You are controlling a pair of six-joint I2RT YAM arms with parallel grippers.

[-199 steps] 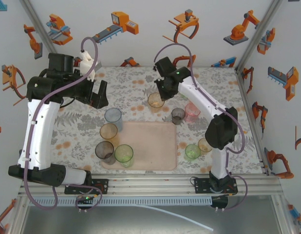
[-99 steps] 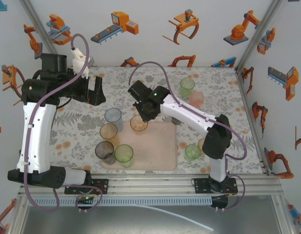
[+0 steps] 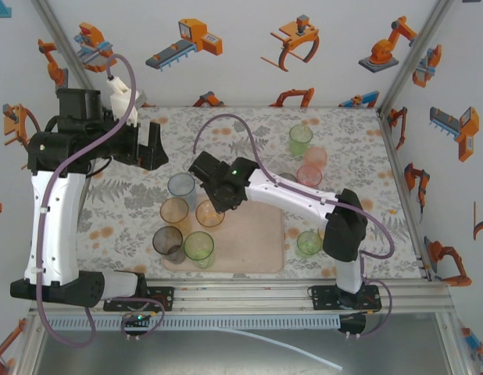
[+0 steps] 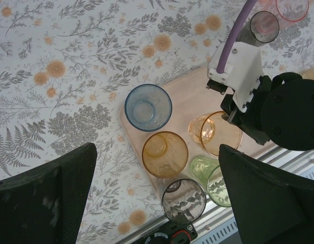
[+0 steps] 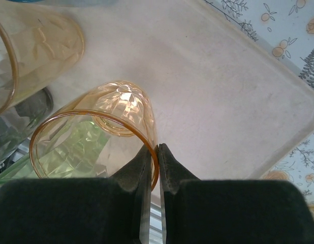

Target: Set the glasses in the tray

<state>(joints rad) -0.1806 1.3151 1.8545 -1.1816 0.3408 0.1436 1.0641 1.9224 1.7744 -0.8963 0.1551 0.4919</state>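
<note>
Right gripper [image 5: 158, 152] pinches the rim of an orange tumbler [image 5: 111, 117] over the pink tray's [image 5: 233, 86] left half, beside other glasses [image 4: 148, 107]. Placing seems underway; next, probably settle it upright, then release. Left gripper [image 3: 153, 147] hangs wide open.

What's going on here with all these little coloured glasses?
A robot is loading a pink tray. Its right gripper is pinching an orange glass by the rim over the tray, beside four others grouped at the tray's left end. The left gripper hangs open above the table, holding nothing. A few more glasses wait on the table to the right.
</note>
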